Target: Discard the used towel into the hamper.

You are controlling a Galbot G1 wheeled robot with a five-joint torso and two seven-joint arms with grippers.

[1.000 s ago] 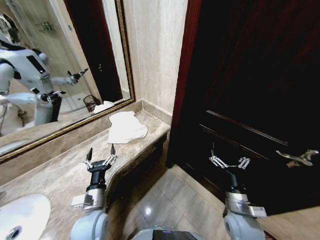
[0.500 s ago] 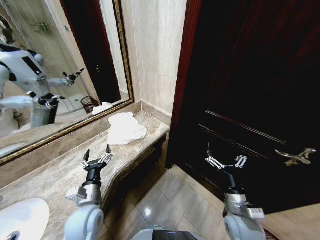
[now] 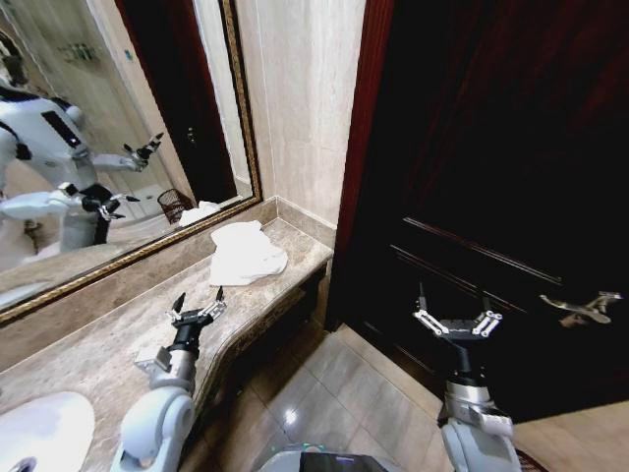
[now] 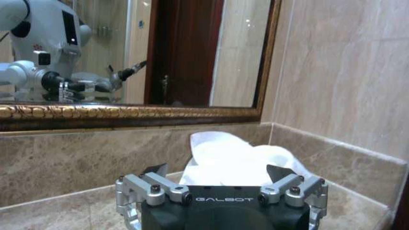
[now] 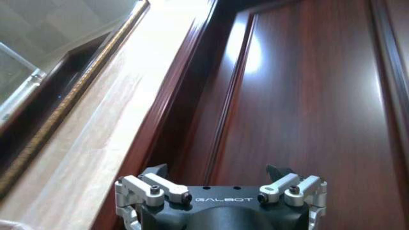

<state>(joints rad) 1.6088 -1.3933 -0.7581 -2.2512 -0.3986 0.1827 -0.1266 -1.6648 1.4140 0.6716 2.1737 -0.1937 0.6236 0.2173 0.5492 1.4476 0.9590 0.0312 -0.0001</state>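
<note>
The crumpled white cloth towel (image 3: 248, 254) lies on the beige marble counter (image 3: 108, 344), at one o'clock from the left gripper (image 3: 199, 307). That gripper is wide open and empty. The right gripper (image 3: 458, 320), wide open too, faces the dark wooden door (image 3: 491, 177).

A marble counter (image 3: 118, 339) runs along the wall under a gold-framed mirror (image 3: 118, 138), with the rim of a white sink (image 3: 44, 433) at its near end. Beige stone tiles (image 3: 305, 108) cover the wall in the corner. A dark wooden door (image 3: 491, 167) stands beside the counter, a metal lever handle (image 3: 582, 308) on it. The floor (image 3: 339, 393) is glossy tile.
</note>
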